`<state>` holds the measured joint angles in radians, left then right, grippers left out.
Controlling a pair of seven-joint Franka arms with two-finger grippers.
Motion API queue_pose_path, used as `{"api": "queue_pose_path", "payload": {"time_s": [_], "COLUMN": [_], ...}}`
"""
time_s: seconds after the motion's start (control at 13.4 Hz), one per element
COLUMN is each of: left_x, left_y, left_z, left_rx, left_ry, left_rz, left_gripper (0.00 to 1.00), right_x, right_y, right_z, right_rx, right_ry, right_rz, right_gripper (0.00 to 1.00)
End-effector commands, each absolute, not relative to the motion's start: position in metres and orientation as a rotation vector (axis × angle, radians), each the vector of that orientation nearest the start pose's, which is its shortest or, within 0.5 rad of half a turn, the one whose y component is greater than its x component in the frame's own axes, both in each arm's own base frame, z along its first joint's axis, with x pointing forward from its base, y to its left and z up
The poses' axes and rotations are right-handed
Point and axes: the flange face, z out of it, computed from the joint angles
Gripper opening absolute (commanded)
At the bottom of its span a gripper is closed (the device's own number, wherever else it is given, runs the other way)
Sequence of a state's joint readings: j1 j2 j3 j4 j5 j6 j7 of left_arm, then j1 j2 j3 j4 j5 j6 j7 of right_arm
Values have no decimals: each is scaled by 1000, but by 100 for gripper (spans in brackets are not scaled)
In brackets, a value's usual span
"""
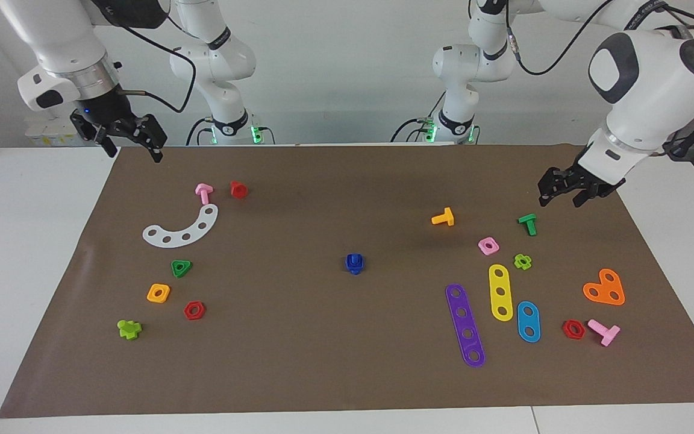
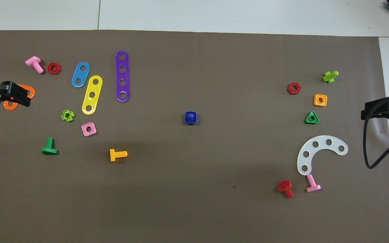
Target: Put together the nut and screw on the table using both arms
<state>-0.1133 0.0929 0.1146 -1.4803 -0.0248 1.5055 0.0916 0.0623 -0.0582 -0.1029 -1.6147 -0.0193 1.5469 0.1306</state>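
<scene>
The dark-blue nut (image 1: 354, 260) (image 2: 186, 120) and screw (image 2: 190, 116) sit joined as one small piece in the middle of the brown mat (image 1: 323, 349) on the white table (image 1: 21, 253); the screw's stub shows through the nut's hole. Nothing touches them. My left gripper (image 1: 559, 199) (image 2: 25, 98) hangs open and empty over the mat's edge at the left arm's end, well away from the blue piece. In the overhead view it covers part of an orange plate (image 2: 29, 91). My right gripper (image 1: 133, 150) (image 2: 365, 113) waits open and empty over the mat's edge at the right arm's end.
Toward the left arm's end lie a green screw (image 1: 528, 223), a yellow-orange screw (image 1: 443, 217), a pink nut (image 1: 488, 245) and purple (image 1: 465, 325), yellow and blue strips. Toward the right arm's end lie a white curved plate (image 1: 183, 229), a green triangular nut (image 1: 181, 267) and an orange nut (image 1: 158, 293).
</scene>
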Motion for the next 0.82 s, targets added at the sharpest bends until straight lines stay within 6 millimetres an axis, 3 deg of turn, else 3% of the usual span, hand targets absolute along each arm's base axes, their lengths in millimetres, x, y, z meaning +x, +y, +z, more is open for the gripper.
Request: {"api": "queue_pose_path", "payload": {"time_s": [0.0,0.52,0.75], "left_x": [554,564,564], "left_y": [-6,-4,-4], "left_z": [620,627,627], "left_rx": [-3121,-3120,-3119], "left_ry": [167,161,170], "left_rz": [114,-54,-49], "left_gripper": [100,100,100], "right_x": [526,526,526], "right_y": [-29,-29,-29], "right_z": [634,634,634], "right_rx": [-3133,-3133,-3133], "right_ry": [243,243,243], "right_rz": [10,10,10], "right_gripper": [100,100,100]}}
